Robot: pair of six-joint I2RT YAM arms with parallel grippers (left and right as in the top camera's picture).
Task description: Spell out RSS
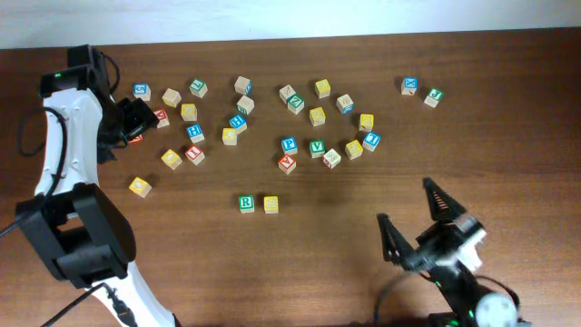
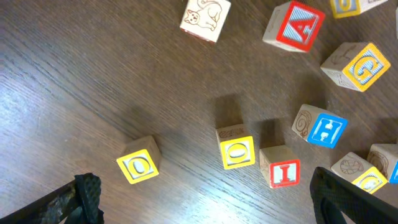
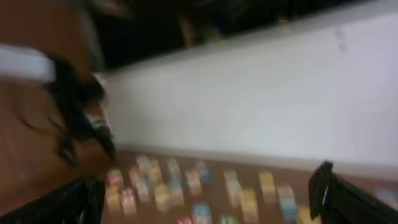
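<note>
The green-bordered R cube [image 1: 246, 203] sits at the table's front middle. A yellow-faced cube [image 1: 270, 204] stands just to its right; its letter is too faint to read. Other yellow cubes lie among the scattered blocks, and I cannot tell which carries an S. My left gripper [image 1: 138, 118] is open and empty at the far left, above the blocks. Its wrist view [image 2: 211, 208] shows two yellow O cubes [image 2: 236, 151] [image 2: 140, 167] and a red I cube [image 2: 283, 171] below it. My right gripper [image 1: 416, 218] is open and empty at the front right; it also shows in its blurred wrist view [image 3: 208, 205].
Several letter cubes lie scattered across the far half of the table, among them a green V cube [image 1: 317, 146] and a blue and a green cube [image 1: 410, 85] at the far right. In the left wrist view there are a blue H [image 2: 323, 129], a yellow G [image 2: 360, 67] and a red A [image 2: 297, 26].
</note>
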